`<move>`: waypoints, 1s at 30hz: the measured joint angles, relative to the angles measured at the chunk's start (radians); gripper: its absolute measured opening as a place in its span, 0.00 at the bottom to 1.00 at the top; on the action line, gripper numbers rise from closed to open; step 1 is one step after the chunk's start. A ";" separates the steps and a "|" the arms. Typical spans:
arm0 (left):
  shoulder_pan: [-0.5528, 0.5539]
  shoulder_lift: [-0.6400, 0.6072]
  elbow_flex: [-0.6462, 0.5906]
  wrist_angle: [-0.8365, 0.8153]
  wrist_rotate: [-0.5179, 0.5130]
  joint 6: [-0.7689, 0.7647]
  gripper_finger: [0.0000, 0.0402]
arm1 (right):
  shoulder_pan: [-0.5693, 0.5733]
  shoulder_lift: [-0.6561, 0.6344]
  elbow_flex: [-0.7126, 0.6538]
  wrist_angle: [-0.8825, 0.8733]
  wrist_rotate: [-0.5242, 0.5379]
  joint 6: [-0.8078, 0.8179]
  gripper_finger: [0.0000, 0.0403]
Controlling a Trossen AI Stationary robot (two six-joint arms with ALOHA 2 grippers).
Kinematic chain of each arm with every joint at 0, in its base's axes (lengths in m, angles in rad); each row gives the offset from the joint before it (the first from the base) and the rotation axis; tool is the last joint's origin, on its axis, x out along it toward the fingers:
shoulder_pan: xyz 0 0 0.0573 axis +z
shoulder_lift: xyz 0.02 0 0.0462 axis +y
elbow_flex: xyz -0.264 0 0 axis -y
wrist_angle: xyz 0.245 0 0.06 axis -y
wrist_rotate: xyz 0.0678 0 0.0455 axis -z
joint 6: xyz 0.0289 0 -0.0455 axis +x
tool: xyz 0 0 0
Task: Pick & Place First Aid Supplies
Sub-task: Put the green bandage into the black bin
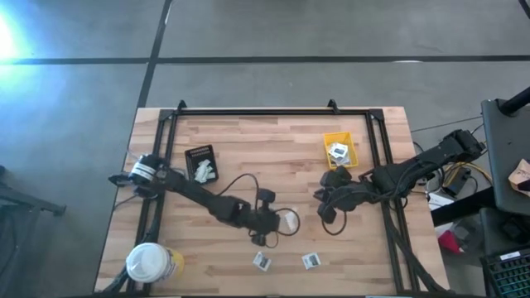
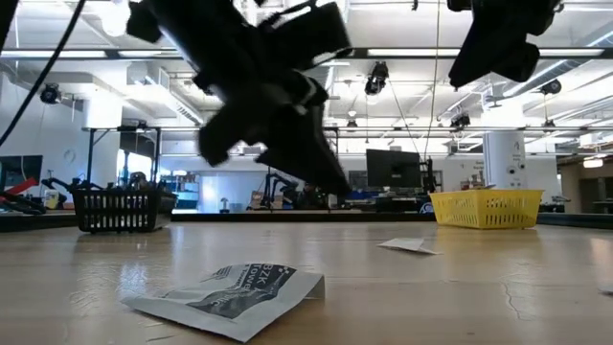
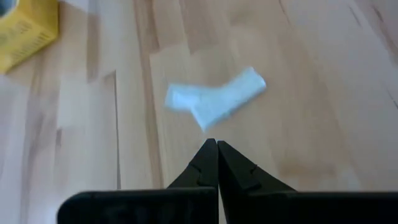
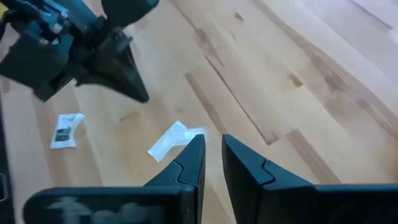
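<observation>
Landmark: we are taking the pale strip packet [image 1: 289, 221] as reference.
Left gripper [image 3: 216, 144]: pressed together, empty, hovering just beside it, nearer.
Right gripper [image 4: 211, 144]: slightly parted, empty, farther.

Dark jointed arms, black cables, pointed fingers

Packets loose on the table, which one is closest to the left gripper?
The pale strip packet, lying just ahead of the shut left gripper. The two square packets with dark centres lie farther off, near the table's front edge.
</observation>
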 joint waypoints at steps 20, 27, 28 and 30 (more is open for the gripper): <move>-0.128 -0.096 -0.135 0.209 -0.003 -0.106 0.00 | -0.010 0.354 0.255 -0.184 -0.124 -0.088 0.13; -0.093 -0.038 -0.195 0.461 -0.003 -0.091 0.00 | -0.040 0.435 0.284 -0.177 -0.205 -0.119 0.13; -0.086 -0.029 -0.195 0.465 -0.004 -0.084 0.00 | -0.045 0.446 0.284 -0.176 -0.219 -0.121 0.13; -0.068 -0.010 -0.191 0.465 -0.004 -0.072 0.00 | -0.056 0.457 0.278 -0.165 -0.264 -0.126 0.13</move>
